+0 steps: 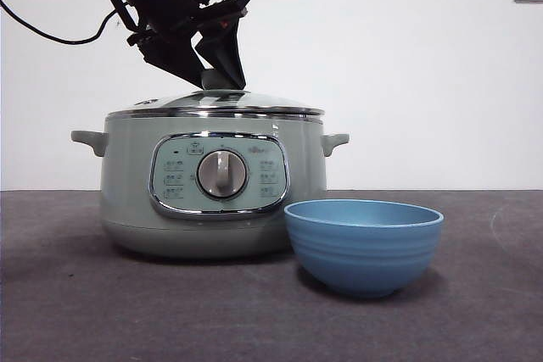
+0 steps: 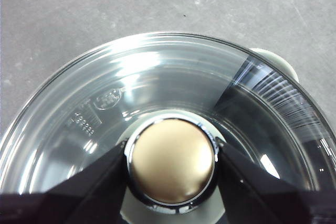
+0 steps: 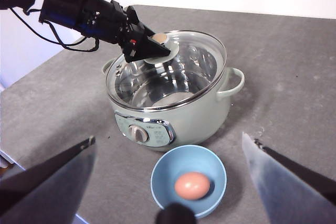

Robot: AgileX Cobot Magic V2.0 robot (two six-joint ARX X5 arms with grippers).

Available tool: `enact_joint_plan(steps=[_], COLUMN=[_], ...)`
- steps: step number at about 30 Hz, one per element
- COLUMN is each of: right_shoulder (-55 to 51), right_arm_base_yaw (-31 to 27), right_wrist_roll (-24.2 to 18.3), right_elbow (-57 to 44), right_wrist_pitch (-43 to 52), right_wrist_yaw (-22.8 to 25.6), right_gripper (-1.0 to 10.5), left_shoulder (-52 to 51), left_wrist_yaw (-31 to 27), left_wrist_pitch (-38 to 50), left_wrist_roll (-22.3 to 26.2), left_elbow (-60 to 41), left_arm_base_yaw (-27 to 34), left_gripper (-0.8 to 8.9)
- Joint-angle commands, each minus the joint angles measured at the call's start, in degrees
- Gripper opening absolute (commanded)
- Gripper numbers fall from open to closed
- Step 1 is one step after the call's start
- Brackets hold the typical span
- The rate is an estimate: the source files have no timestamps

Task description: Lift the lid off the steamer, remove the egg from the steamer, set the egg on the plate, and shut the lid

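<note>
Left jaws clamp one lid's knob; right jaws wide above one plate, one egg.

From the front, the egg is hidden inside the plate, and the steamer hides the desk behind it. In the left wrist view the lid is cut off at the edges; its embossed stamp is unreadable.

Lighting even and bright, soft shadows under steamer and plate; white glare on lid; near jaws blurred.
</note>
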Motion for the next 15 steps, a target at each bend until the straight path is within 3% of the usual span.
enact_joint_plan(steps=[1,4,5,8,9,15], right_shoulder=[-0.04,-0.04,-0.04,-0.04,-0.04,-0.04], right_arm_base_yaw=[0.13,0.13,0.13,0.13,0.13,0.13], right_wrist_roll=[-0.26,-0.26,-0.26,-0.26,-0.26,-0.26], right_elbow=[-0.35,-0.33,-0.35,-0.33,-0.35,-0.35], right_wrist_pitch=[-0.11,-0.46,-0.57,-0.68,-0.68,-1.51], right_wrist_yaw=[0.26,0.26,0.24,0.22,0.17,0.15], right_gripper=[4.7,4.7,4.7,4.7,4.7,4.7], left_shoulder=[1.03,1.03,1.03,1.03,1.03,0.22], left_wrist_yaw=[-1.84,-1.81,-1.81,-1.84,-1.86,-3.61], left_wrist_pitch=[-5.14,-5.55,-5.68,-6.05,-6.27,-6.34], left_wrist_roll=[1.33,1.27,1.27,1.27,1.27,1.25], left_elbow=[-1.99,-1.99,-1.99,-1.99,-1.99,-1.99], left_arm_base_yaw=[0.22,0.24,0.22,0.22,0.24,0.24], left_gripper=[-0.08,0.15,0.79,4.68,5.54,5.66])
